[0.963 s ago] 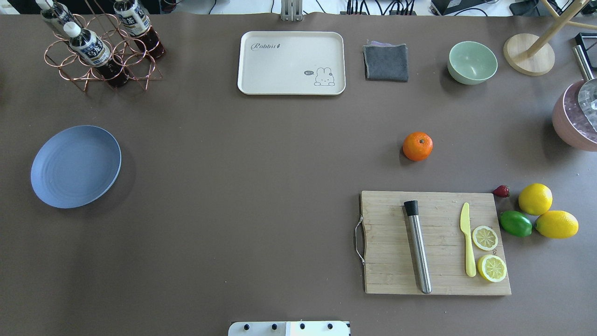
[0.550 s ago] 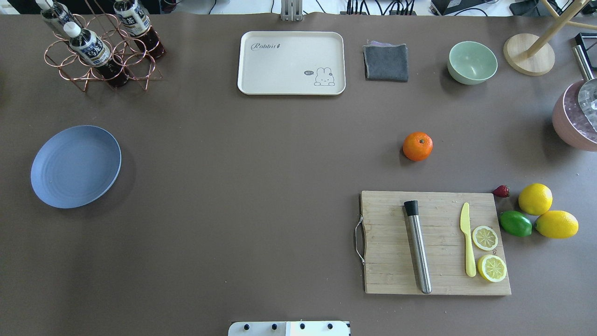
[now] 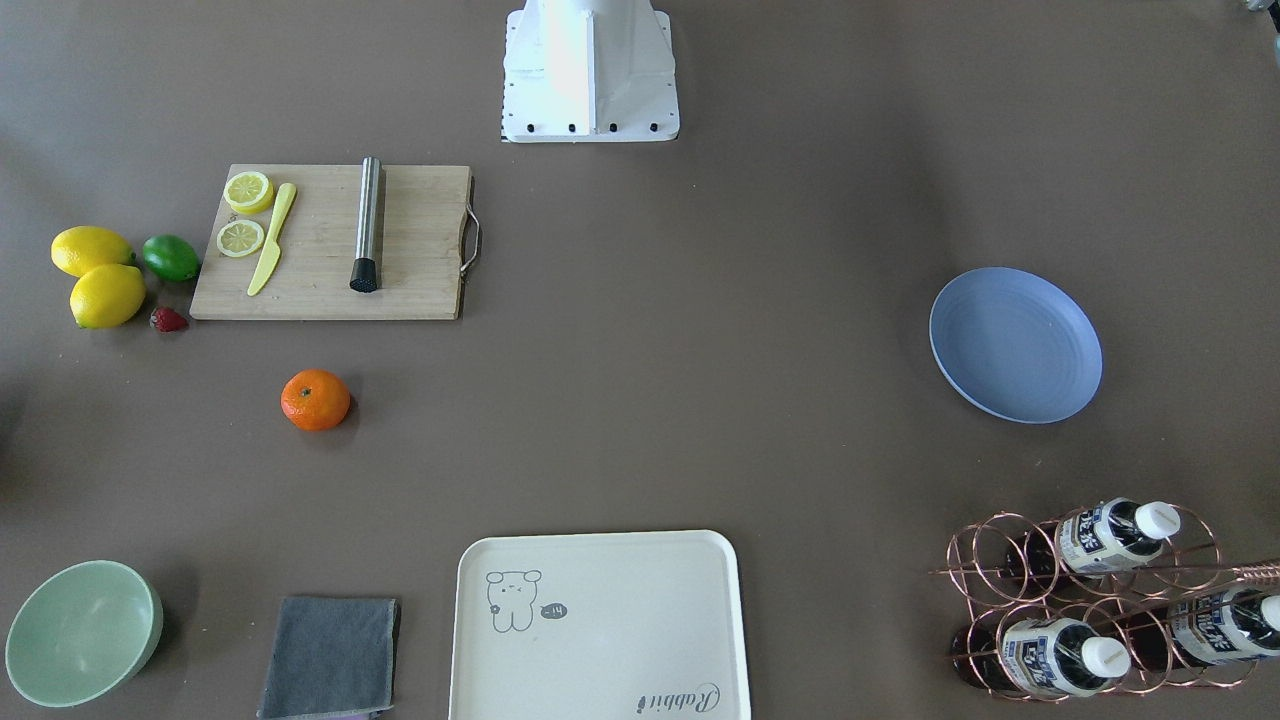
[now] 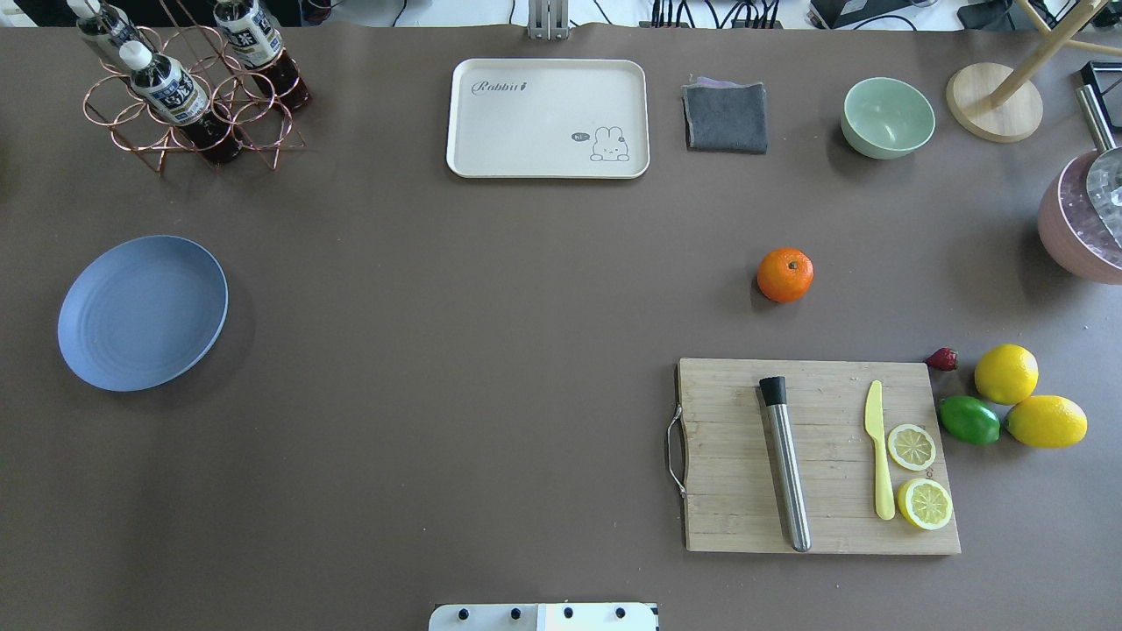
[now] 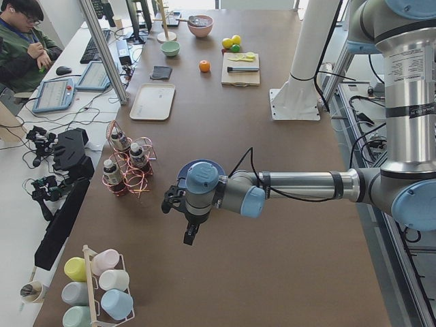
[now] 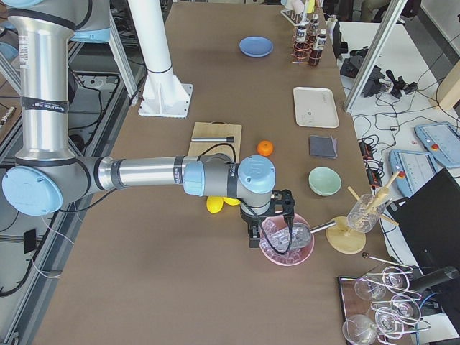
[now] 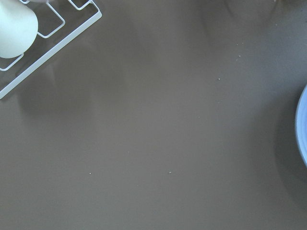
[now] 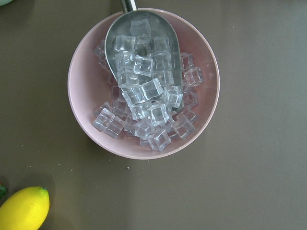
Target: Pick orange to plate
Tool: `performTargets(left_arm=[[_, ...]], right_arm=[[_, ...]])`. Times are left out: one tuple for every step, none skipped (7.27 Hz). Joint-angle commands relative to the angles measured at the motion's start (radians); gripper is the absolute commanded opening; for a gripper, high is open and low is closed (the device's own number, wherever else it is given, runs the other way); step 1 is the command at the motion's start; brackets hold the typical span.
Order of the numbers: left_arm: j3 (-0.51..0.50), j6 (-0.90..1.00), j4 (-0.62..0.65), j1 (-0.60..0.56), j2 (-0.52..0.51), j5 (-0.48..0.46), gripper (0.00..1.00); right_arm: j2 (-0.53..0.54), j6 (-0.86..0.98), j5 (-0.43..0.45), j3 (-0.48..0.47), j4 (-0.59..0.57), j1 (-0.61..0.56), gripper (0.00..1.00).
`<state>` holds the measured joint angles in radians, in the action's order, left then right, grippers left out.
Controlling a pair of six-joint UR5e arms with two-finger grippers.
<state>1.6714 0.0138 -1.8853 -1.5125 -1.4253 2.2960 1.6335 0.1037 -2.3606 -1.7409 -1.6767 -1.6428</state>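
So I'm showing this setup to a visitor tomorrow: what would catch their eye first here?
Probably the bright orange, sitting alone right of centre in the overhead view, and the blue plate far off at that view's left edge. Next, the pink bowl heaped with ice cubes and holding a metal scoop, straight below the right wrist camera.

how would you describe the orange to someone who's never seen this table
Find the wooden cutting board on the robot's right half of the table. Just beyond its far edge, on its own on the brown surface, sits the orange. It is the only bright-orange round fruit; the lemons and lime beside the board are yellow and green.
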Motion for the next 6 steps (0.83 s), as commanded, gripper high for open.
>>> performTargets(left_arm=[[-0.001, 0.000, 0.000, 0.000, -0.004, 0.000, 0.98], [-0.001, 0.002, 0.000, 0.000, -0.006, 0.000, 0.98], [-0.001, 0.002, 0.000, 0.003, -0.006, 0.000, 0.98], [0.002, 0.008, -0.002, 0.011, -0.009, 0.000, 0.98], [0.004, 0.008, -0.009, 0.014, -0.006, 0.000, 0.98], [-0.004, -0.003, -0.008, 0.015, -0.023, 0.000, 0.98]], right_arm=[[0.000, 0.001, 0.000, 0.000, 0.000, 0.000, 1.00], [0.000, 0.001, 0.000, -0.003, 0.000, 0.000, 1.00], [0.000, -0.001, 0.000, -0.005, 0.000, 0.001, 1.00], [0.000, -0.001, -0.002, -0.005, 0.000, 0.001, 1.00], [0.000, -0.001, -0.002, -0.006, 0.002, 0.001, 1.00], [-0.001, -0.001, -0.002, -0.006, 0.002, 0.001, 1.00]])
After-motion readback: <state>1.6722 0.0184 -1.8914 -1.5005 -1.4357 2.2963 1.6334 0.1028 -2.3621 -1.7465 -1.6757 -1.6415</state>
